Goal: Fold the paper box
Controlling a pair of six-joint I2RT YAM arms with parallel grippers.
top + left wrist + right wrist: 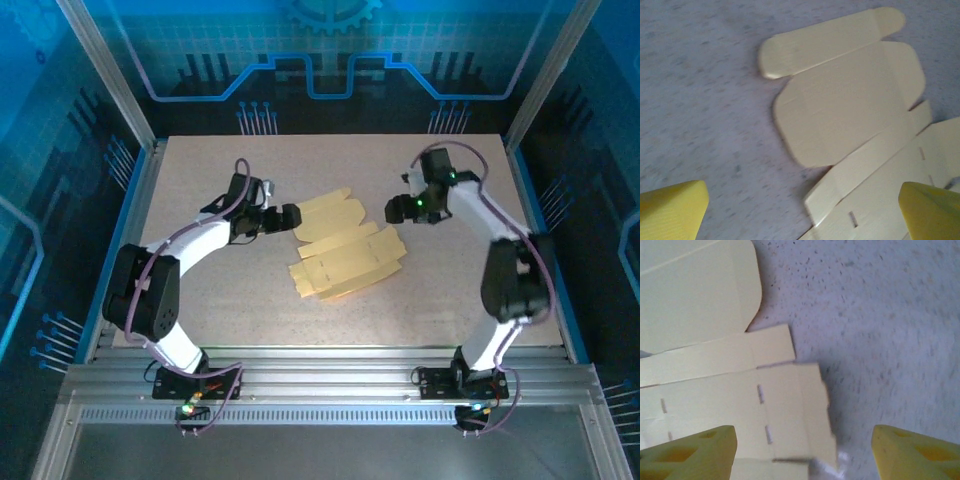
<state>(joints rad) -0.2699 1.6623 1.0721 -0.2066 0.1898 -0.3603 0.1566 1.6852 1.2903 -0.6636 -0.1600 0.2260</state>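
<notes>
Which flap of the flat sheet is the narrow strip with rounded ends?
The outermost flap of the paper box, at its far edge; the panel beside it is much wider.

I see my white-and-black left arm stretched inward, its yellow-fingered left gripper spread wide. My right arm bends inward too, the right gripper with fingers well apart.

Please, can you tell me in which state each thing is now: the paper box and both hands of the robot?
paper box: not folded yet, lying spread out as a sheet on the table.
left hand: open, holding nothing.
right hand: open, holding nothing.
</notes>
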